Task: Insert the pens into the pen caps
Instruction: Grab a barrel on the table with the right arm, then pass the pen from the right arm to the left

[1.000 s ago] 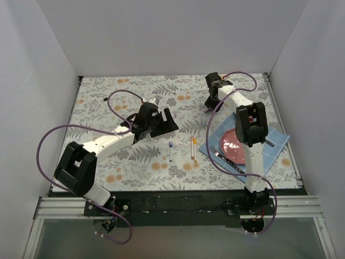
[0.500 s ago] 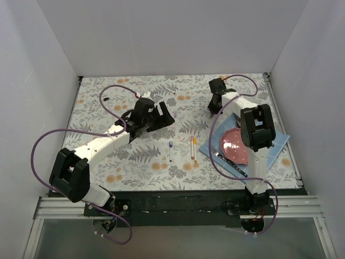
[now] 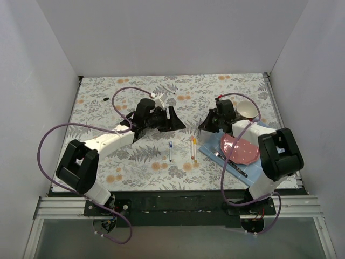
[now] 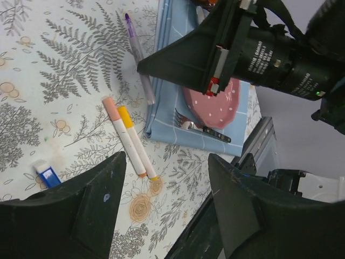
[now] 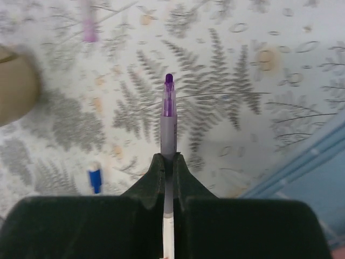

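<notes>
Jaws of the right gripper point(image 5: 168, 162) were clamped on a purple pen point(image 5: 168, 124) above the tabletop's middle; the left gripper point(image 4: 167, 162) gaped wide, empty. Three pens point(image 4: 126, 141) lay toward the near edge.

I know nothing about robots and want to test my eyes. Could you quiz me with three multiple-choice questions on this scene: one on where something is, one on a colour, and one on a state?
1. Where is the pink plate?
A) on the blue cloth
B) held up in a gripper
C) on the floor

2. What colour is the tip of the pen in the right gripper?
A) black
B) purple
C) green

3. How is the left gripper?
A) shut on a pen
B) shut on nothing
C) open, holding nothing

Answers:
1 A: from above, the plate lies on the cloth.
2 B: the right wrist view shows a purple tip beyond the closed fingers.
3 C: its fingers stand wide apart with nothing between them.
</notes>
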`<state>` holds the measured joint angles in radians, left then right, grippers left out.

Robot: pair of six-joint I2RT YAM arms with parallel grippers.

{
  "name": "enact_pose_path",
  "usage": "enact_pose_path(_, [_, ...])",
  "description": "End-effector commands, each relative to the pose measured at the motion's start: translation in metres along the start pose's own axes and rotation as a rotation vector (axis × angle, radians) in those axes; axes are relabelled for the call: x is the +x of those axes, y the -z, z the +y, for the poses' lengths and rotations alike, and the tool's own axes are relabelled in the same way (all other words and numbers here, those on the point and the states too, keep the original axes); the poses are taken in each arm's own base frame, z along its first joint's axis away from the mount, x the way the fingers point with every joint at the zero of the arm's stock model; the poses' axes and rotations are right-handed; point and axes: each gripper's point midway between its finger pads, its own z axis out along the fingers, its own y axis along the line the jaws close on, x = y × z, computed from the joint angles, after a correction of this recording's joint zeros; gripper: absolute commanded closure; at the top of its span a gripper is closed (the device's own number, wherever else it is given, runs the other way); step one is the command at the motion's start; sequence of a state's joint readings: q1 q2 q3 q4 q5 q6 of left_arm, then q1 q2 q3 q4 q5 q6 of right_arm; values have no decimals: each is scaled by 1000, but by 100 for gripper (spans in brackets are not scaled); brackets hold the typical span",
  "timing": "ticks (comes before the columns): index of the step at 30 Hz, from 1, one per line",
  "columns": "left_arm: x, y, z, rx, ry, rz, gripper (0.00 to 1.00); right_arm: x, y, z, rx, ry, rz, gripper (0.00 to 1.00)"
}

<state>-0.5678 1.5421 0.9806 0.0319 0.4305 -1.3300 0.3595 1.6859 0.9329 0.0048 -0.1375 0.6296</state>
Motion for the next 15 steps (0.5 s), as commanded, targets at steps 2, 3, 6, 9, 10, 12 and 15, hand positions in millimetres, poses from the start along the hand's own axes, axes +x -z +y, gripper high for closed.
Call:
enact_pose_path(2, [2,0,-24,137,-72,28,41,-15,45,83,-307,11,-127,99])
enact_pose_path(3, [3,1,-23,142,-72,29,42,-17,56,91,-328,18,-154,99])
enact_pose_path(6, [10,4,-27,181,-76,39,44,-11,74,121,-393,33,-184,99])
enact_pose_path(9, [15,8,-30,203,-83,46,47,-6,90,140,-439,31,-214,99])
enact_pose_path(10, [15,10,-31,211,-89,44,47,-3,93,146,-450,36,-216,99])
enact_pose_path(12, [16,16,-35,225,-97,29,47,-5,101,153,-470,35,-231,99])
enact_pose_path(15, [14,23,-40,241,-102,1,47,-4,111,164,-500,38,-241,99])
